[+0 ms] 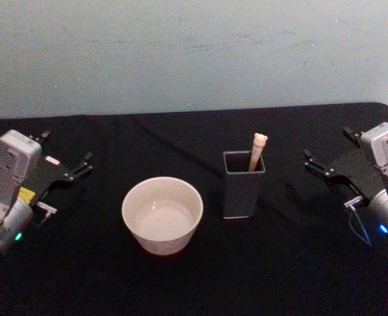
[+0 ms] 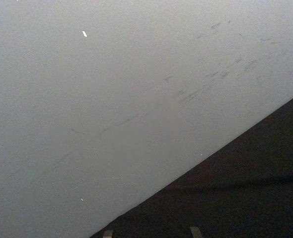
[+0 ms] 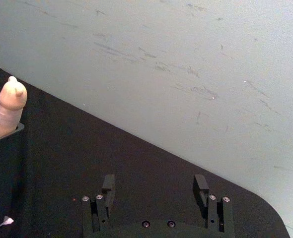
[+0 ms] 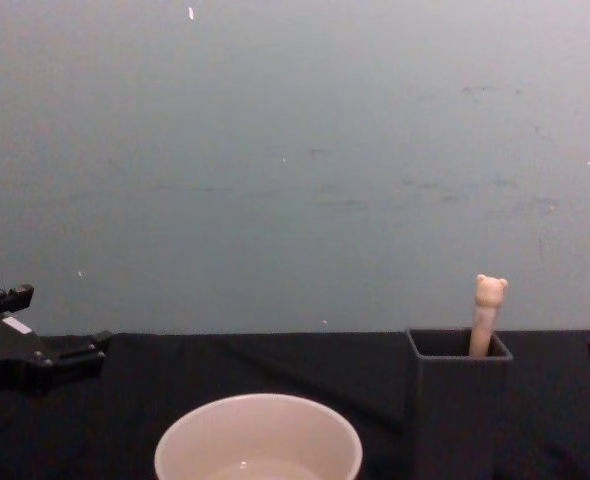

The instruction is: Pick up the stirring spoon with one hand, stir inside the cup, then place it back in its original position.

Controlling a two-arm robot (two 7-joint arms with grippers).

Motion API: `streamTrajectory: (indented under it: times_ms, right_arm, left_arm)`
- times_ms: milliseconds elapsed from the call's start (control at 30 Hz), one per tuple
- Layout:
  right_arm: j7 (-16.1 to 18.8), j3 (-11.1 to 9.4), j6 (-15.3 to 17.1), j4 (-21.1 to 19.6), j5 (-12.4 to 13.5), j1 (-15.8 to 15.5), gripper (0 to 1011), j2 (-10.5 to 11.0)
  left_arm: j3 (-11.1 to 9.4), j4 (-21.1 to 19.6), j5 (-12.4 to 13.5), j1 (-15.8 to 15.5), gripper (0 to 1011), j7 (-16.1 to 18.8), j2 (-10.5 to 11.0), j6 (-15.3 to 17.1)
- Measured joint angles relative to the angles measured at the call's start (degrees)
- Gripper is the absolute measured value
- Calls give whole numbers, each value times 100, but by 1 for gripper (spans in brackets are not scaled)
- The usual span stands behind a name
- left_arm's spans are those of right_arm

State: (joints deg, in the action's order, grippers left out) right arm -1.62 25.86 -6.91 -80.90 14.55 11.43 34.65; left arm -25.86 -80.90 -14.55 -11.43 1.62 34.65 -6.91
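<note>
First, in the head view, the cup (image 1: 162, 214) is seen on the black table (image 1: 273, 276), left of centre. The holder (image 1: 242, 187) is stood just beside it on the right, without touching. The spoon (image 1: 258, 150) is kept in the holder, its beige handle leaned toward the far right corner and its bear head raised above the rim; its bowl is hidden inside. The left gripper (image 1: 66, 148) is held at the table's left side, well apart from the cup, with its fingers spread and nothing gripped. The right gripper (image 1: 328, 143) is held at the right side, well apart from the holder, likewise spread wide and gripping nothing.

In the left wrist view, the pale wall (image 2: 111, 99) and a dark strip of table are shown, with two fingertips (image 2: 196, 231) just caught at the picture's edge.

In the right wrist view, the right gripper (image 3: 155, 188) is shown with its fingers (image 3: 108, 184) parted and nothing between them. Farther off, the spoon (image 3: 11, 104) is seen rising out of the holder (image 3: 5, 163).

In the chest view, the cup (image 4: 258, 440) is seen low in the middle and the holder (image 4: 458, 400) to its right, with the spoon (image 4: 488, 305) slightly tilted inside. The left gripper (image 4: 55, 325) is brought in from the left edge, spread apart and holding nothing. A small dark part of the right gripper is caught at the right edge.
</note>
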Motion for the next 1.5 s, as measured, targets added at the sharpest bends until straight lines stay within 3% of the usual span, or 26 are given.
streamTrajectory:
  times_ms: [1500]
  right_arm:
    - [0, 0, 1, 1, 0, 0, 1002, 0]
  left_arm:
    - [0, 0, 0, 0, 1001, 0, 0, 0]
